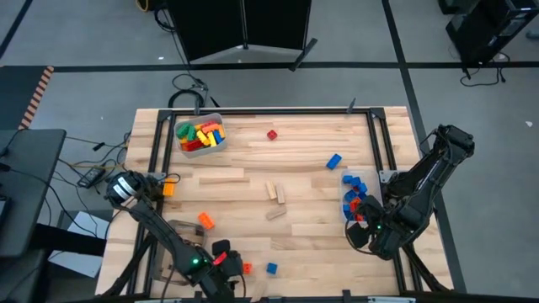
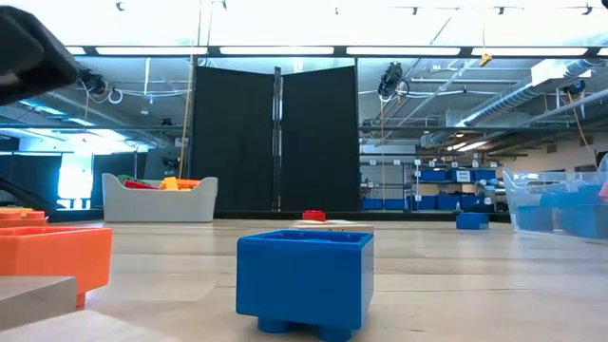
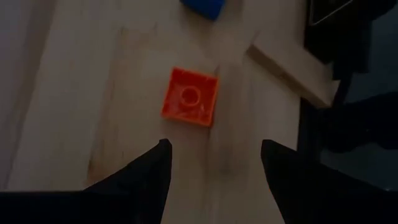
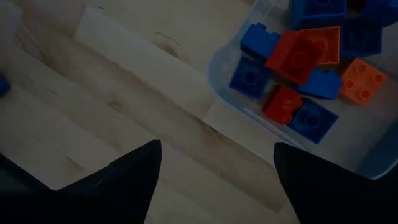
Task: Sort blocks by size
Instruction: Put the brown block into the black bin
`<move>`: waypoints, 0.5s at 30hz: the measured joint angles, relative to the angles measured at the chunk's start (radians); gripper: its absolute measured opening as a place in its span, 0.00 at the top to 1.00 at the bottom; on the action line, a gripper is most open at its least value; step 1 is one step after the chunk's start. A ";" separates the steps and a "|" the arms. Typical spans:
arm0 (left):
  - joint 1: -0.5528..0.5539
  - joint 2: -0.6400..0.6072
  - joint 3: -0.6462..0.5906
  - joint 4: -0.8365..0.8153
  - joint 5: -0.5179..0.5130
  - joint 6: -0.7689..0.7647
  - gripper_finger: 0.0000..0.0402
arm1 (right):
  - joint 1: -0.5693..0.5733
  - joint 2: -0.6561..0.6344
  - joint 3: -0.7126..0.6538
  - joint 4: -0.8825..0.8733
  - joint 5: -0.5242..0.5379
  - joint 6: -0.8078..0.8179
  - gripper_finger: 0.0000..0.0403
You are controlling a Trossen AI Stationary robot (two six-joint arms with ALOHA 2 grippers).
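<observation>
**Left tool lined up over a small orange block**

The step in hand looks like a pick-up. The left tool (image 3: 211,168) hovers, fingers apart and empty, with the small orange block (image 3: 190,97) on the surface (image 1: 303,185) just ahead of its gap. Next it should drop and close squarely around it. The right tool (image 4: 217,177), wide open and empty, waits beside the clear bin (image 4: 230,102) of small blocks.

Past my right gripper's (image 4: 214,180) spread fingers I see a clear bin (image 4: 227,99) holding blue, red and orange blocks (image 4: 298,59).
</observation>
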 joint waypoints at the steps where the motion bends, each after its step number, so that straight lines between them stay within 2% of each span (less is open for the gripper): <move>1: 0.000 0.000 -0.007 0.004 0.000 0.000 0.37 | 0.000 0.000 0.000 0.000 0.000 0.000 0.19; 12: 0.001 0.039 -0.043 0.152 0.035 -0.006 0.37 | 0.000 0.000 0.000 -0.001 0.001 -0.002 0.21; 15: 0.001 0.069 -0.043 0.144 0.037 -0.021 0.37 | 0.000 0.000 0.000 -0.001 0.001 -0.002 0.21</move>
